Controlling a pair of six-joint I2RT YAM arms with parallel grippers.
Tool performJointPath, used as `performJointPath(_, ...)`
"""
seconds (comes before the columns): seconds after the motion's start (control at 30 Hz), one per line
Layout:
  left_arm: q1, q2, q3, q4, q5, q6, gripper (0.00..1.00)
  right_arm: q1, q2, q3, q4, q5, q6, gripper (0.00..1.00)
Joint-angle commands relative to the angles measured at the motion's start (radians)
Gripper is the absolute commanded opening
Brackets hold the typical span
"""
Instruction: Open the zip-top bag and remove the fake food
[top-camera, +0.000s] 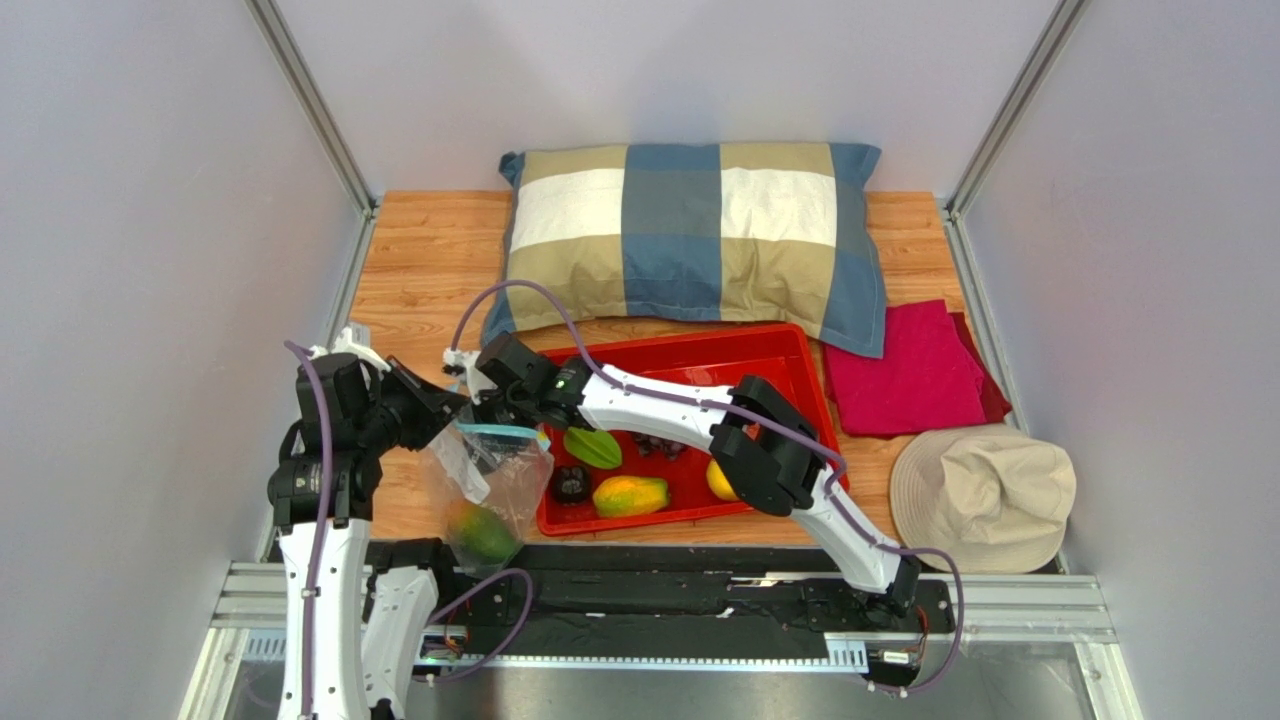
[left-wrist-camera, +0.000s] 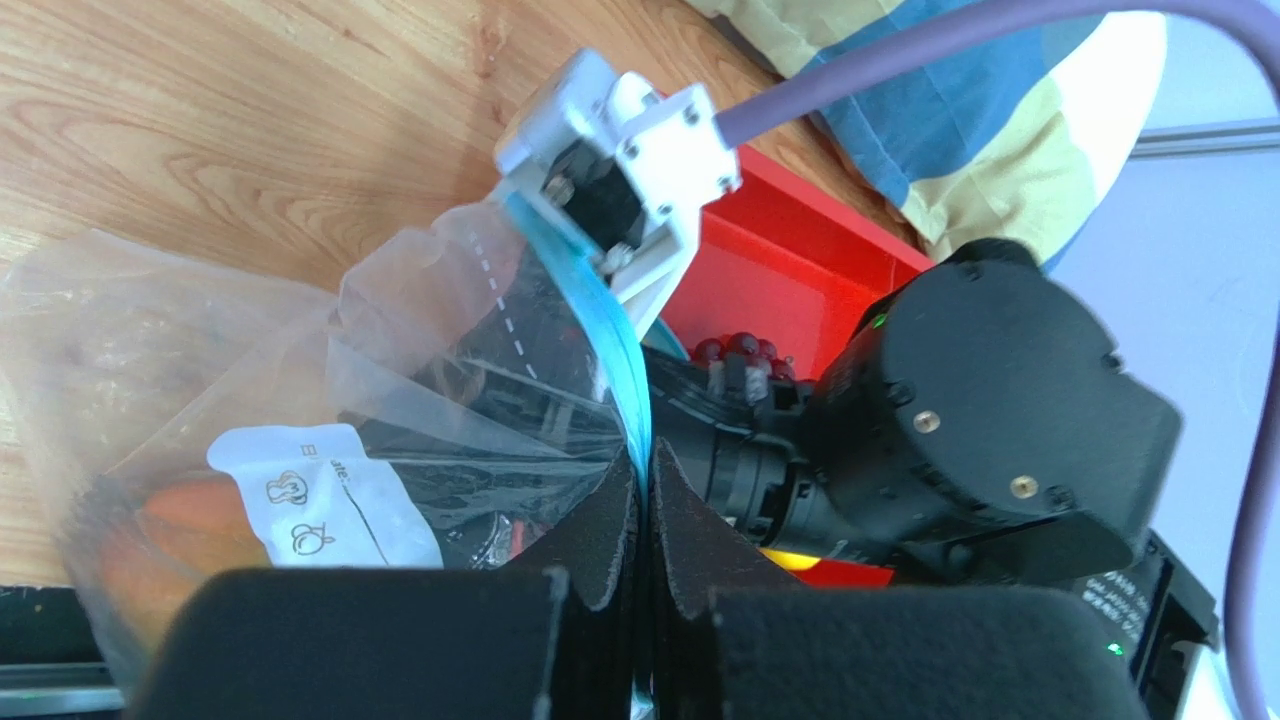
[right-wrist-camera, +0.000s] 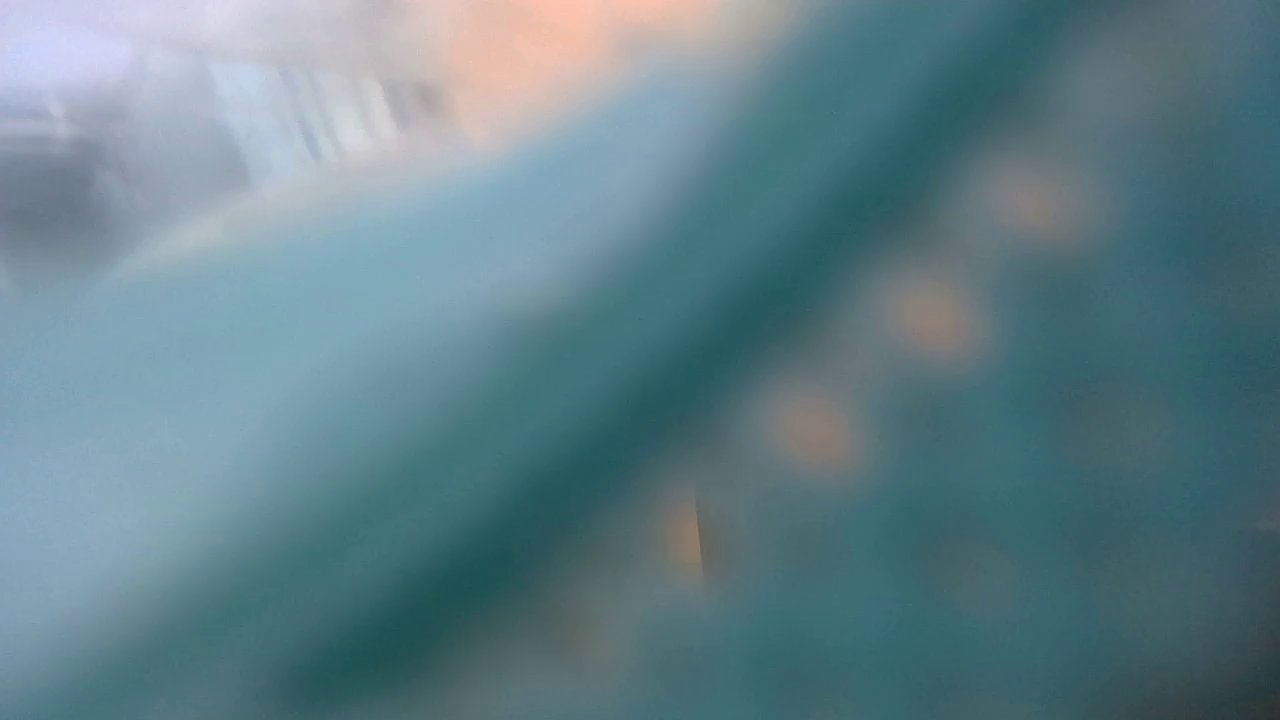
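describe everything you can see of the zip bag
Clear, crinkly plastic bag with a blue-green zip strip and a white printed label. Held up left of the red tray, strip uppermost, pinched by the left gripper, shut on the strip; the right gripper is part open. An orange-green fruit sags in its bottom. Whether the zip is open is unclear.

Crinkly clear plastic zip-top bag (left-wrist-camera: 451, 360), glossy, possibly plastic red tray (top-camera: 751, 357), matt wood-grain table (top-camera: 428, 248), cloth pillow (top-camera: 676, 225).

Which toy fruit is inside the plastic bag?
The green-and-orange fruit at the bottom of the zip-top bag. The others, like the green star fruit and yellow citrus, lie in the red tray.
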Motion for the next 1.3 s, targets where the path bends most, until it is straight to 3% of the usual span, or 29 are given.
performJointPath(0.0, -0.001, 0.034, 0.001, 0.075, -0.002, 0.005, 0.0, 0.007, -0.007, -0.03, 0.04, 0.001, -0.048, 0.4)
performJointPath(0.07, -0.001, 0.064, 0.04, 0.055, -0.027, 0.011, 0.04, -0.001, 0.0, -0.018, 0.038, 0.0, -0.044, 0.39)
performJointPath(0.1, -0.001, 0.094, 0.063, 0.012, -0.059, 0.013, 0.2, -0.005, 0.007, 0.015, 0.032, -0.003, -0.033, 0.38)
performJointPath(0.2, -0.001, 0.134, 0.178, -0.13, -0.155, 0.017, 0.41, -0.031, 0.051, 0.103, 0.017, -0.005, -0.008, 0.38)
performJointPath(0.3, -0.001, 0.11, 0.252, -0.256, -0.235, 0.002, 0.47, -0.065, 0.096, 0.158, 0.026, -0.002, 0.038, 0.38)
performJointPath(0.43, -0.001, 0.048, 0.243, -0.408, -0.343, -0.11, 0.45, -0.103, 0.163, 0.276, 0.027, 0.01, 0.064, 0.39)
performJointPath(0.6, 0.001, 0.015, 0.075, -0.448, -0.302, -0.28, 0.32, -0.151, 0.198, 0.336, 0.024, 0.008, 0.082, 0.4)
performJointPath(0.83, -0.001, 0.148, -0.119, -0.369, -0.346, -0.4, 0.33, -0.165, 0.154, 0.292, -0.009, -0.134, 0.047, 0.44)
performJointPath(0.93, -0.001, 0.221, -0.18, -0.252, -0.318, -0.429, 0.32, -0.165, 0.129, 0.24, -0.002, -0.19, 0.042, 0.48)
performJointPath(1.2, 0.015, 0.435, -0.242, -0.12, -0.421, -0.446, 0.31, -0.137, 0.109, 0.177, 0.009, -0.298, -0.008, 0.54)
performJointPath(1.27, 0.031, 0.468, -0.263, -0.042, -0.386, -0.432, 0.3, -0.128, 0.112, 0.163, 0.02, -0.301, -0.014, 0.56)
